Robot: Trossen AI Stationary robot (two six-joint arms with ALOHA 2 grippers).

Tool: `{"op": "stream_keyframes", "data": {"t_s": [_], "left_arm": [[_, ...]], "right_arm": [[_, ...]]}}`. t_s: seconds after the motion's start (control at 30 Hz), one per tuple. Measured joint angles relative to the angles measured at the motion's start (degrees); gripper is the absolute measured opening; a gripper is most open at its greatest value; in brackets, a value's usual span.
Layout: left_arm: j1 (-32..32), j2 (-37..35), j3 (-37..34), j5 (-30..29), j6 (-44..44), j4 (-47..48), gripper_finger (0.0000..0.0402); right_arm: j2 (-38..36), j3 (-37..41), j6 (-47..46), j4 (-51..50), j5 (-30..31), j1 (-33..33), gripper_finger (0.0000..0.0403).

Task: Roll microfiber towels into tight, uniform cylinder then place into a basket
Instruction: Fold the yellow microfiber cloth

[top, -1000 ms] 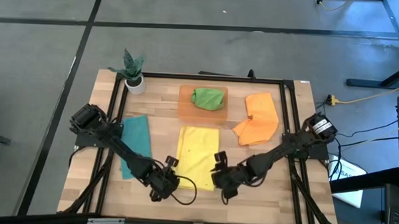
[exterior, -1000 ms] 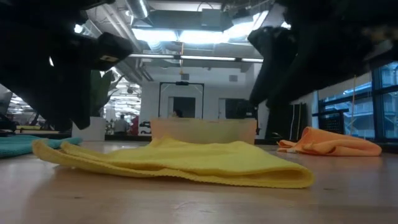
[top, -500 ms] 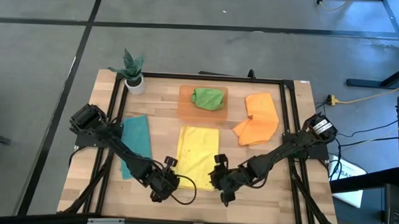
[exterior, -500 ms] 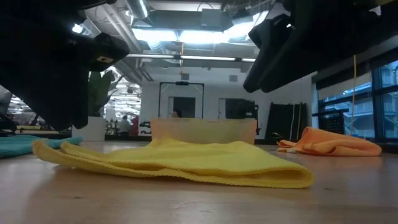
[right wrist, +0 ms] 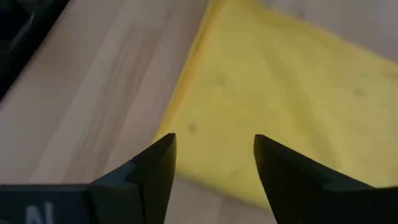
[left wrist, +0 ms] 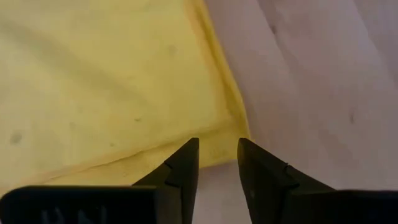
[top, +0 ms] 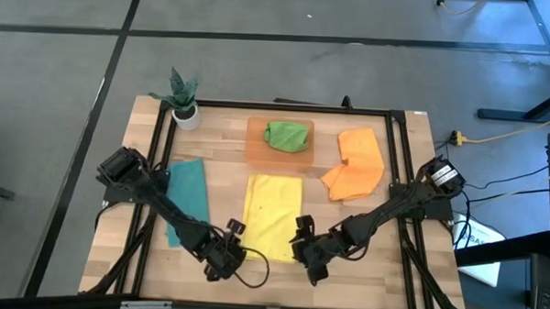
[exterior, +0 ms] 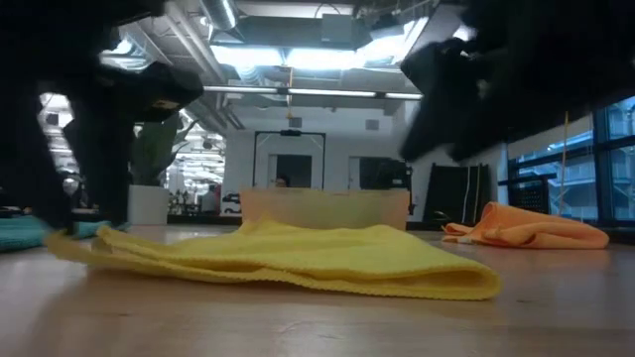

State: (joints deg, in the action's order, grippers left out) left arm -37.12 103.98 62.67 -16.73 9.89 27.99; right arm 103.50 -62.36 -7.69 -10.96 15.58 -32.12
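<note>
the teal towel (top: 187,197) lies flat at the left side of the surface (top: 381,277), its long axis running near to far, well apart from both pincers. the left pincer (top: 224,260) sits at the near-left corner of the yellow towel (top: 272,214). in the left wrist view its fingers (left wrist: 180,167) stand a little apart with nothing between them, their tips (left wrist: 252,163) straddling the towel's near hem just beside the corner (left wrist: 239,127).

the yellow towel lies flat at the centre of the surface, long axis pointing from the near edge toward the basket (top: 280,142) directly beyond it. the low view shows its near hem (exterior: 298,278) slightly raised off the wood. each arm is nearest to one near corner, so the towel lies just ahead of both pincers along its own long axis. judgement: a roll begun at the near hem would travel along that axis toward the basket.

the basket already holds the green towel (top: 288,135), bunched into a lump.

the right pincer (top: 308,258) sits at the near-right corner of the yellow towel. in the right wrist view its fingers (right wrist: 152,168) stand wide apart and empty, the towel's hem and corner (right wrist: 205,168) in the gap just ahead of the tips.

the orange towel lies loosely crumpled to the right of the basket, well apart from the right pincer.
</note>
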Motion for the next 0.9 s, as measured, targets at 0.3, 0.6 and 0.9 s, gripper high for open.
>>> {"op": "stream_keyframes", "data": {"t_s": [0.3,0.6,0.9], "left_arm": [[-0.94,-0.02,0.00,-0.94,-3.02,-0.29,0.0103],[-0.94,0.52,0.00,-1.05,-4.53,-0.34,0.0103],[-0.94,0.70,-0.04,-1.12,-4.21,-0.65,0.0104]], "right_arm": [[0.30,3.48,5.42,1.75,-0.67,-1.74,0.0209],[4.93,4.67,10.14,8.00,-0.50,-1.74,0.0211],[7.36,4.53,13.68,8.73,1.08,-1.85,0.0211]]}}
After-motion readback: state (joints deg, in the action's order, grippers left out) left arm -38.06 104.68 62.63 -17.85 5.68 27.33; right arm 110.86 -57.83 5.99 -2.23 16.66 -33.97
